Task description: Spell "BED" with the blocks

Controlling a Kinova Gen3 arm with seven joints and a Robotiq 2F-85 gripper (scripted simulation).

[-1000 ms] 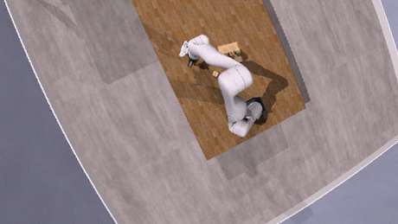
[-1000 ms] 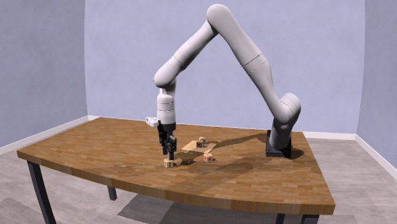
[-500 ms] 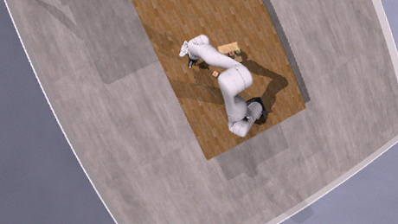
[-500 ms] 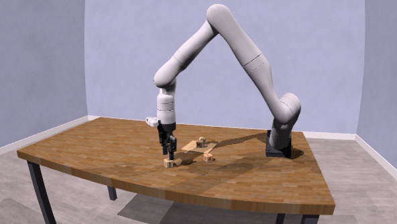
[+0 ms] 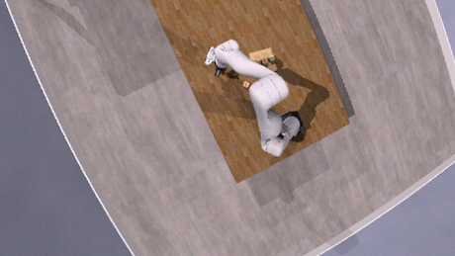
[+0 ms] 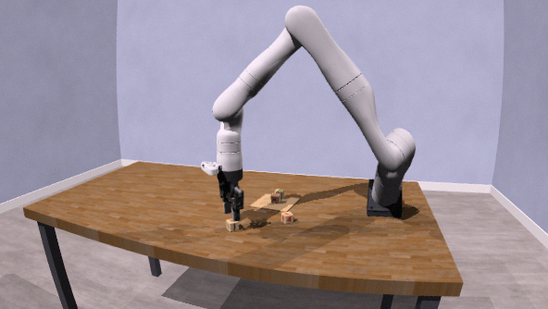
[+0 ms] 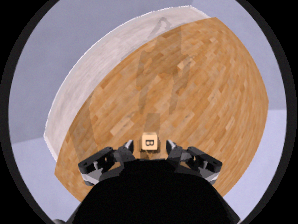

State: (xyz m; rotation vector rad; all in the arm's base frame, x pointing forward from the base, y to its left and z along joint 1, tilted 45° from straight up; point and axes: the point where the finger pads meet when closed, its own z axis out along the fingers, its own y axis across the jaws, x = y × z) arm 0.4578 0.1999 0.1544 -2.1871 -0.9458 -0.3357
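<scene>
A tan wooden block (image 6: 232, 225) (image 7: 149, 143) lies on the table, off the mat, with a dark letter B on its top face. My gripper (image 6: 236, 216) (image 7: 150, 145) points straight down right over it. It is open, and in the wrist view its fingers stand on either side of the block. The block rests on the table and is not lifted. The tan mat (image 6: 259, 203) (image 5: 257, 55) lies further right and carries two blocks, one reddish (image 6: 275, 198) and one greenish (image 6: 280, 192).
Another block (image 6: 287, 217) (image 5: 246, 85) with a red letter lies on the table just in front of the mat. The arm's base (image 6: 383, 205) stands at the right end of the wooden table (image 6: 139, 194).
</scene>
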